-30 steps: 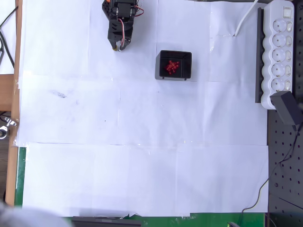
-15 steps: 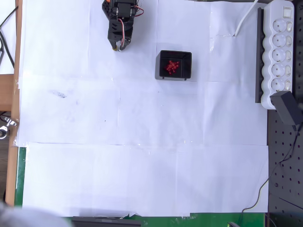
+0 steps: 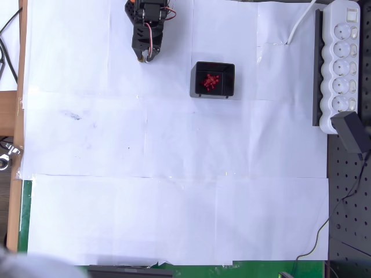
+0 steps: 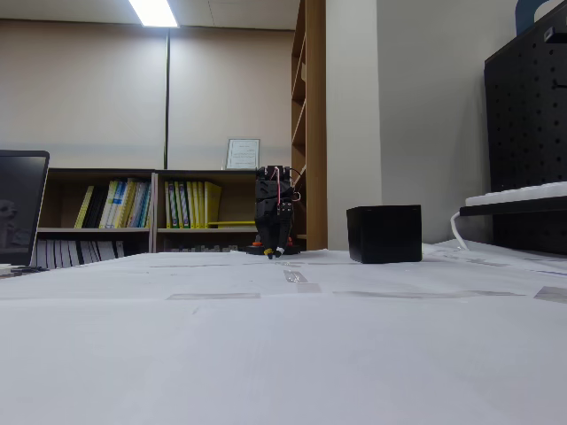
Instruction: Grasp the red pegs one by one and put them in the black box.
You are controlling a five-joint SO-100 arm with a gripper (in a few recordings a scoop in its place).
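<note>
All red pegs point(image 3: 210, 82) in black box point(image 3: 213, 66) — pincer point(image 3: 143, 58) apart

Bright even overhead view, soft shadows, ceiling strip light point(image 4: 154, 12) glaring, fixed view's foreground paper blurred

An office or library-like lab room, from where I'm steering.

In the fixed view I see a low bookshelf point(image 4: 133, 212) along the back wall packed with yellow and dark volumes, a framed certificate point(image 4: 242, 153) standing on top of it, and a tall wooden shelf unit point(image 4: 308, 115) beside a plain pillar. A fluorescent ceiling strip point(image 4: 154, 11) lights the beige wall. My working surface is a table point(image 3: 174, 202) covered in taped white paper sheets; in the overhead view a white power strip point(image 3: 342, 63) and a black pegboard point(image 3: 348, 197) sit along the right edge, which gives the room its test-bench feel.
</note>
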